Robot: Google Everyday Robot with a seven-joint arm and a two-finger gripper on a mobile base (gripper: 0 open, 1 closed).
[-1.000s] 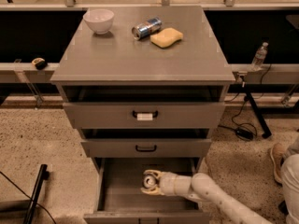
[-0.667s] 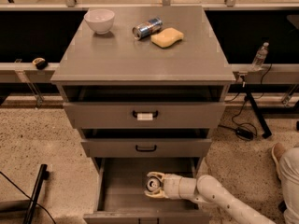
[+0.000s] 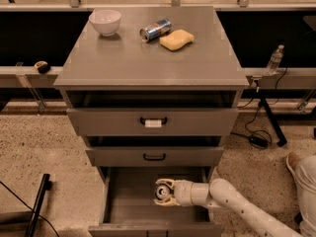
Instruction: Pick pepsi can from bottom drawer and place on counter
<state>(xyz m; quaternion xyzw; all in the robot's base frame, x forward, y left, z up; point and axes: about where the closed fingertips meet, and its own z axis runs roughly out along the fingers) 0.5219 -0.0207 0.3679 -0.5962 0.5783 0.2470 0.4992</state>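
Down at 6 o'clock in the bottom drawer (image 3: pixel 127 202), end effector (image 3: pixel 158 192) surrounds the pepsi can (image 3: pixel 161 193); it's pinching it. Keep grip while lifting straight out.

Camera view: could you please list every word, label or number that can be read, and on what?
No text is readable.
White tag on the upper grey drawer's handle: blurred.
Silver-and-blue can lying on the grey counter: print blurred.
Silver-topped pepsi can at the white gripper in the open bottom drawer: no print shows.

Probably head-high camera faces counter (image 3: pixel 148 65); end effector (image 3: pixel 162 192) inside bottom drawer (image 3: pixel 129 204).
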